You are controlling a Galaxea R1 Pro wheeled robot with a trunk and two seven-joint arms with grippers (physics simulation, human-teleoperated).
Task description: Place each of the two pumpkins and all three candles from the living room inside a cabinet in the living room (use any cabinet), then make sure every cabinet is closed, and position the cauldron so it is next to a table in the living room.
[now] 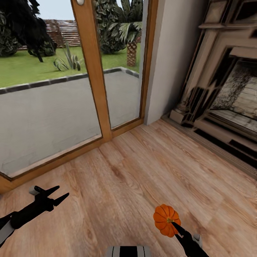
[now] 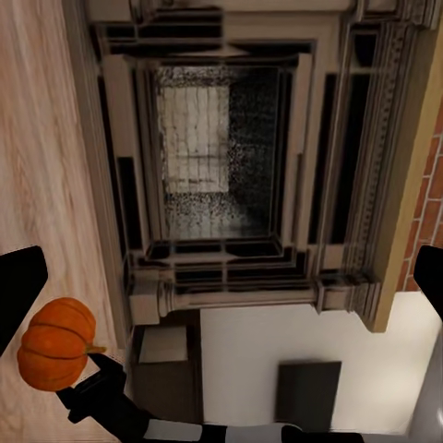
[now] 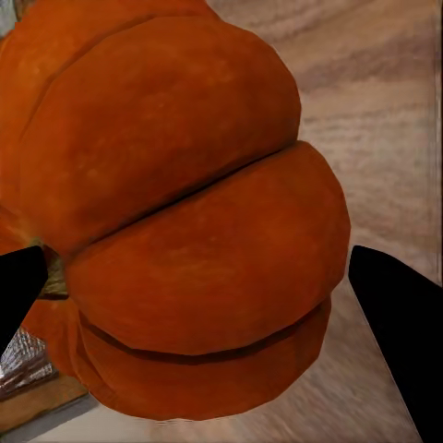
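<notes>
**Pumpkin in transit across the living room**

One pumpkin (image 1: 166, 220) rides clamped between the fingers of the right gripper (image 1: 175, 225), held low above the wood floor (image 1: 135, 171), with a glass patio door (image 1: 64, 89) ahead and a stone fireplace (image 1: 221, 100) to the right. The left gripper (image 1: 59, 195) hangs empty, its jaws spread apart. The carrying step appears to be in hand; the next move likely calls for turning the base to find the cabinet, then opening a drawer with the free arm
</notes>
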